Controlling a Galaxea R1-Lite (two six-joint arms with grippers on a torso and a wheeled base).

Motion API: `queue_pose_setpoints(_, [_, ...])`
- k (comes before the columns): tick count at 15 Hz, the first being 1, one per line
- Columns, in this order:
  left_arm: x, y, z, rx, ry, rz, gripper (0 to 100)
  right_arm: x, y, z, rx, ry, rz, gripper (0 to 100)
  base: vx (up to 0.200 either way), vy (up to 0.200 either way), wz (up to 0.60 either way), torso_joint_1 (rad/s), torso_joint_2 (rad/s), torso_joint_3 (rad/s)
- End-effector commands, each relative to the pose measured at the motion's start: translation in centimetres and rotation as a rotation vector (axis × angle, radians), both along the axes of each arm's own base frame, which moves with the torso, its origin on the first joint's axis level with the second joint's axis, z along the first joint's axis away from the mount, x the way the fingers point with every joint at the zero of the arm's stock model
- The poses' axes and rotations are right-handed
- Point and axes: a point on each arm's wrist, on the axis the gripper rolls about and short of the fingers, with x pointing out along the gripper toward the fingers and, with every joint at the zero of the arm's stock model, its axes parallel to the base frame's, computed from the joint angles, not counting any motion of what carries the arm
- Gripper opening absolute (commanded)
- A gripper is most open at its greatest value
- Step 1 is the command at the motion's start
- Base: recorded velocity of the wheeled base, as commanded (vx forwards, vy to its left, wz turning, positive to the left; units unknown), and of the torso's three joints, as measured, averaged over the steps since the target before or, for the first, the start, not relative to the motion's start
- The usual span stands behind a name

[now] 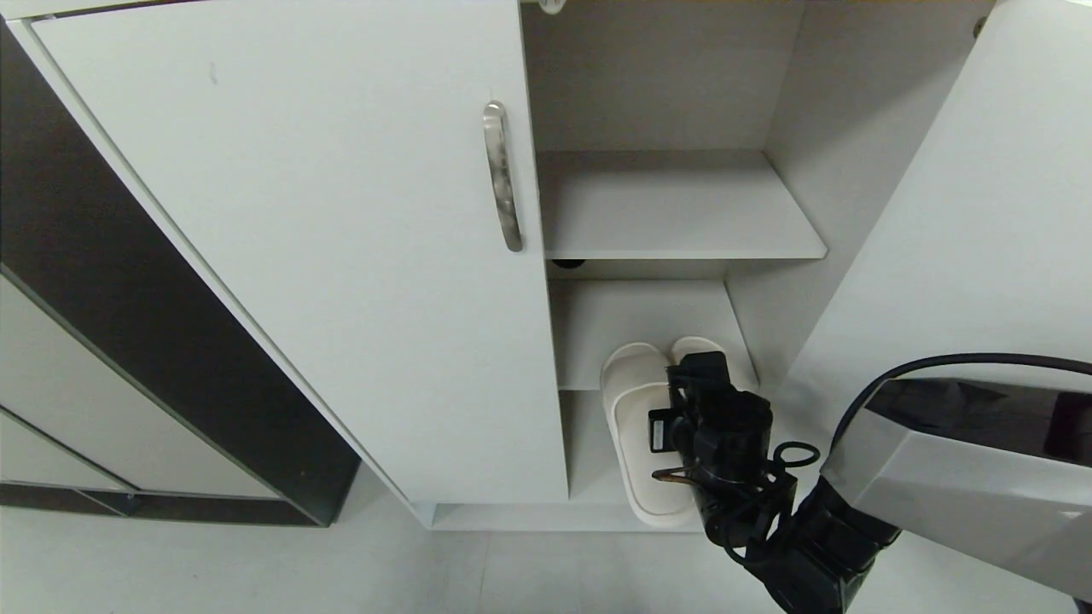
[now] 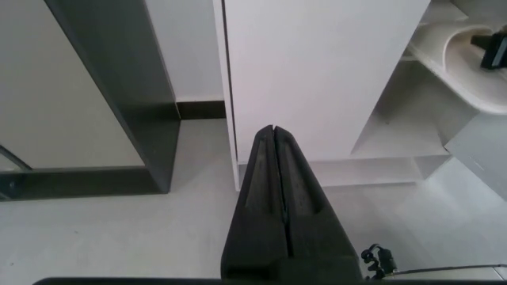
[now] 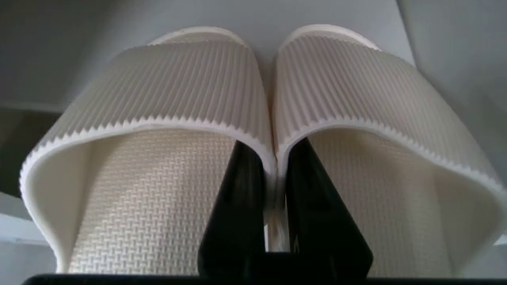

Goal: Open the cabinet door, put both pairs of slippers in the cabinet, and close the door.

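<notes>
Robot arm holds a pair of white slippers [image 1: 636, 426] at an open cabinet [image 1: 798, 111].
The left end effector [image 2: 273, 131], pressed together, hangs before the closed door [image 1: 324, 239]. The right end effector [image 3: 273, 198] pinches the slippers' inner edges together, so one grasp carries both, toes-first, at the lower shelf [image 1: 631, 311].

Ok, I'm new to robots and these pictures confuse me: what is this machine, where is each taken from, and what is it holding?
A two-armed robot faces a white cabinet. The wide picture comes from a camera on its head, looking down; the other two from its wrists. The right door stands open, the left door is closed. The right end effector pinches a pair of white slippers by their inner edges, toes over a lower shelf. The left end effector is shut, empty, above the floor.
</notes>
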Motion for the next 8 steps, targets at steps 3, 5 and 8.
queue_pose_setpoints(3, [0.0,0.0,0.0,0.000,0.000,0.001,0,3.3,0.6,-0.6,0.006,-0.018,-0.035,0,0.000,0.000,0.00,0.000,0.00,0.000])
queue_pose_setpoints(5, [0.0,0.0,0.0,-0.002,0.000,0.001,0,5.4,0.8,0.9,0.017,-0.031,-0.045,0,0.000,0.000,0.00,0.000,0.00,0.000])
queue_pose_setpoints(8, [0.0,0.0,0.0,-0.002,0.000,-0.001,0,8.3,1.2,3.2,0.034,-0.046,-0.074,0,0.000,0.000,0.00,0.000,0.00,0.000])
